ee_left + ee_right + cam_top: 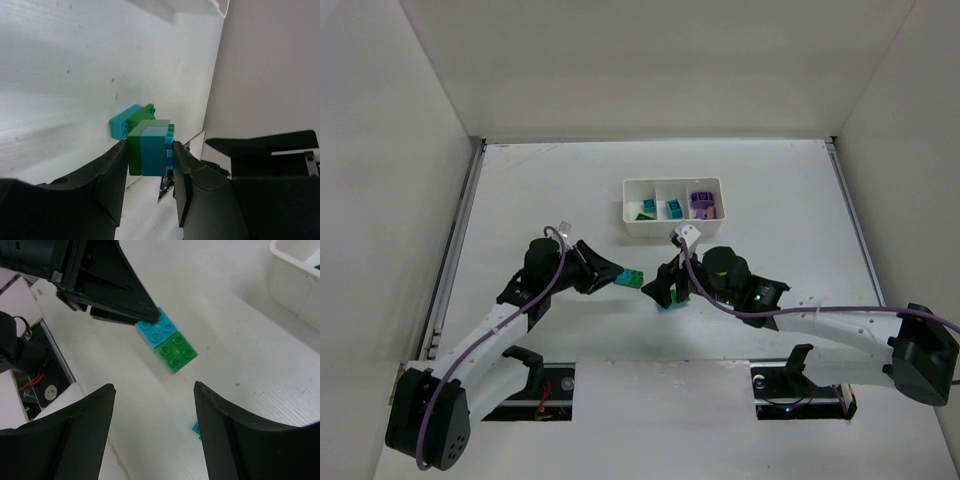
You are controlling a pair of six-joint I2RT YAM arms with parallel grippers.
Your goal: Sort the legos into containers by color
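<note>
Your left gripper (149,155) is pinching a glossy, studded teal-and-green clump (166,340). Your right gripper (153,388) is gaping empty opposite it, with a small teal-and-green clump (196,428) lying beneath and the white tray (672,229) beyond.

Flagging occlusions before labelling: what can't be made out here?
- Loose clump: top view, mostly under right gripper; right wrist, half behind its own jaws.
- Tray: right wrist, cut off by frame corner; contents mostly unseen.
- Bricks in tray: top view, too small to count reliably.
</note>
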